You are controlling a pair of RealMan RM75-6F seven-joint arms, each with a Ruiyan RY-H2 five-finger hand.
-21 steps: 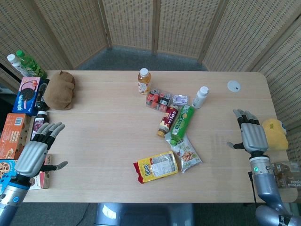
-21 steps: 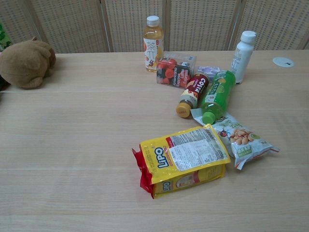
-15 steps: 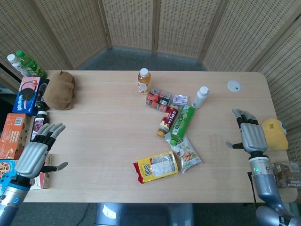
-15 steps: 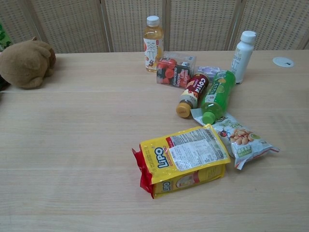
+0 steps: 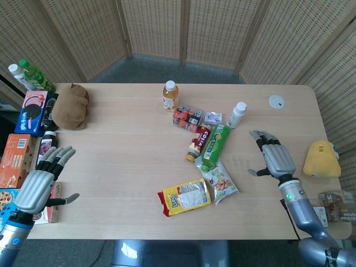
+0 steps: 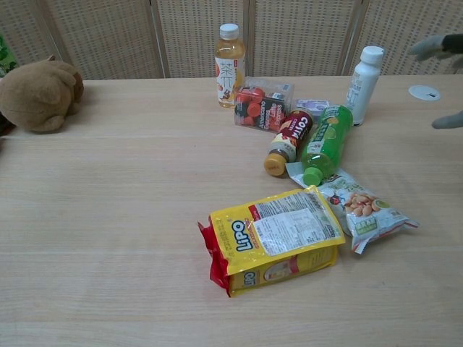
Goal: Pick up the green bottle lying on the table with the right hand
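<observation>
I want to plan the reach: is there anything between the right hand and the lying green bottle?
Nothing visible blocks it. Bare table lies between the right hand and the green bottle. The red Costa bottle lies on the bottle's far side, the white bottle stands behind it, and its cap rests on the snack bag.

The table (image 5: 122, 167) carries four bottles (image 5: 214, 147), two snack bags (image 5: 185, 196) and two plush toys, with two hands (image 5: 275, 158) above it.

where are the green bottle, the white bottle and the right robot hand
green bottle (image 6: 325, 142), chest view, on its label
white bottle (image 6: 362, 78), chest view, on its body
right robot hand (image 5: 276, 158), head view, on the back of the palm
</observation>
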